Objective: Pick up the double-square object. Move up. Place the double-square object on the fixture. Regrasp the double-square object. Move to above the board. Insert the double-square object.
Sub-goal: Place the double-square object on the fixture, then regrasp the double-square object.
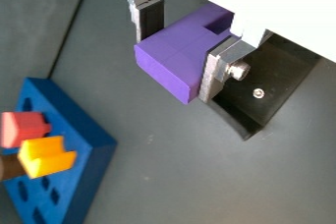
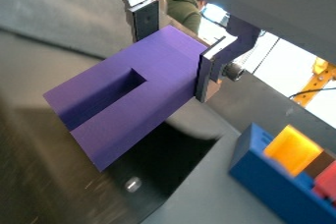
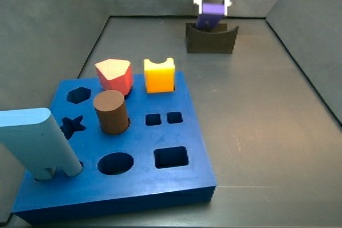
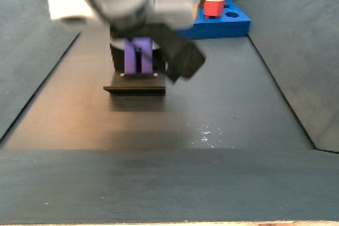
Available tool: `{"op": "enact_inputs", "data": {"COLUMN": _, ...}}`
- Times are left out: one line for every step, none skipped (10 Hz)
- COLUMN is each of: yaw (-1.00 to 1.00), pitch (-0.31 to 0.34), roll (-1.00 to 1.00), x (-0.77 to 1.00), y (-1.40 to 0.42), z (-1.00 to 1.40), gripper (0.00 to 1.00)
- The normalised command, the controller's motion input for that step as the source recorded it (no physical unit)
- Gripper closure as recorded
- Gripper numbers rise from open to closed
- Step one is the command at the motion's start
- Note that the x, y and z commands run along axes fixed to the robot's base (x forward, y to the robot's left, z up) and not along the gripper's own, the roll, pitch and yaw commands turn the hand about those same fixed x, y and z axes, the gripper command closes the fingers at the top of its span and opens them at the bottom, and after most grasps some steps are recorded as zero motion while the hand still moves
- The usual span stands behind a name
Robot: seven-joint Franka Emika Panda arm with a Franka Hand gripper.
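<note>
1. Wrist view: gripper [image 1: 184, 43] has its jaws clamped on the double-square object [image 1: 180, 56], purple block pinched across its sides between the silver plates. The fixture [image 1: 269, 90] sits dark just beyond it. The board [image 1: 59, 159] lies off to one side with an orange-yellow block [image 1: 46, 155] and a red piece [image 1: 23, 127] in it.
2. Wrist view: slot between the two prongs shows clearly on the double-square object [image 2: 125, 95]; prong end points away from the fingers, likely so it can go in first later.
3. Side view: gripper [image 3: 211, 4] at the far end of the bench, purple block [image 3: 211, 14] right above the fixture [image 3: 211, 39]; touching or not, can't tell. Board [image 3: 120, 187] near left, well apart, brown peg [image 3: 111, 113] and light-blue tall block [image 3: 40, 142] on it.
4. Side view: block [image 4: 139, 56] hangs over the fixture [image 4: 135, 87]. Judged step: placing for regrasp.
</note>
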Motion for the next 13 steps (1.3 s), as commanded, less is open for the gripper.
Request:
{"op": "enact_inputs", "data": {"yaw": -0.17, "pitch": 0.015, "roll": -0.19, "x": 0.18, "y": 0.13, "z": -0.9, "gripper": 1.0}}
{"op": "enact_inputs", "data": {"yaw": -0.15, "pitch": -0.016, "roll": -0.17, "x": 0.13, "y": 0.1, "z": -0.64, "gripper": 1.0}}
{"op": "enact_inputs", "data": {"yaw": -0.13, "pitch": -0.035, "roll": -0.14, "x": 0.11, "y": 0.1, "z": -0.47, "gripper": 1.0}}
{"op": "enact_inputs", "data": {"yaw": -0.09, "pitch": -0.056, "roll": -0.11, "x": 0.08, "y": 0.14, "z": -0.4, "gripper": 1.0}}
{"op": "enact_inputs", "data": {"yaw": -0.08, "pitch": -0.058, "roll": -0.11, "x": 0.08, "y": 0.14, "z": -0.4, "gripper": 1.0}}
{"op": "enact_inputs", "data": {"yaw": -0.06, "pitch": -0.058, "roll": -0.11, "x": 0.08, "y": 0.14, "z": -0.4, "gripper": 1.0}}
{"op": "enact_inputs", "data": {"yaw": -0.06, "pitch": -0.058, "roll": -0.11, "x": 0.08, "y": 0.14, "z": -0.4, "gripper": 1.0}}
{"op": "enact_inputs", "data": {"yaw": 0.0, "pitch": 0.0, "roll": 0.0, "x": 0.0, "y": 0.0, "z": 0.0, "gripper": 0.0}}
{"op": "enact_inputs", "data": {"yaw": 0.06, "pitch": -0.044, "roll": 0.04, "x": 0.0, "y": 0.0, "z": 1.0, "gripper": 0.0}}
{"op": "enact_inputs", "data": {"yaw": 0.07, "pitch": -0.035, "roll": 0.04, "x": -0.01, "y": 0.0, "z": 1.0, "gripper": 0.0}}
{"op": "enact_inputs", "data": {"yaw": 0.07, "pitch": -0.023, "roll": 0.05, "x": -0.03, "y": 0.0, "z": 1.0, "gripper": 0.0}}
{"op": "enact_inputs", "data": {"yaw": 0.07, "pitch": 0.003, "roll": 0.05, "x": -0.04, "y": 0.0, "z": 1.0, "gripper": 0.0}}
{"op": "enact_inputs", "data": {"yaw": 0.06, "pitch": 0.029, "roll": 0.04, "x": -0.04, "y": 0.0, "z": 1.0, "gripper": 0.0}}
